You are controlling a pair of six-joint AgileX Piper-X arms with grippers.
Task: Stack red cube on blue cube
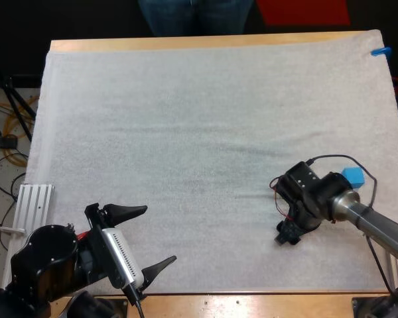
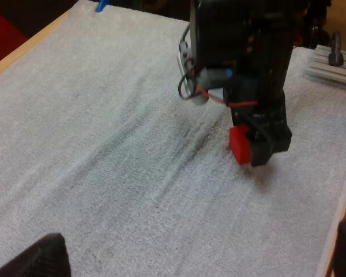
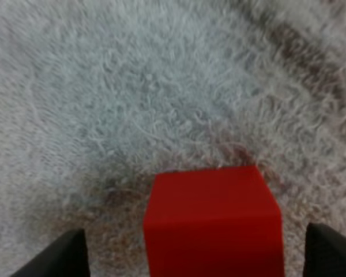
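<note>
The red cube (image 3: 213,222) rests on the white mat (image 1: 186,132). My right gripper (image 3: 196,245) is lowered around it, open, one black finger (image 3: 63,254) on each side with a gap to the cube's faces. In the left wrist view the red cube (image 2: 239,144) peeks out beside the right gripper's fingertips (image 2: 265,144). The blue cube (image 1: 353,176) sits on the mat just behind the right arm, near the mat's right side. My left gripper (image 1: 146,238) hovers open at the front left, holding nothing, far from both cubes.
A person's legs (image 1: 196,16) stand beyond the table's far edge. An aluminium rail (image 1: 34,202) lies off the mat's left edge, and another rail (image 2: 334,63) lies past the right arm. Open mat spreads across the middle and back.
</note>
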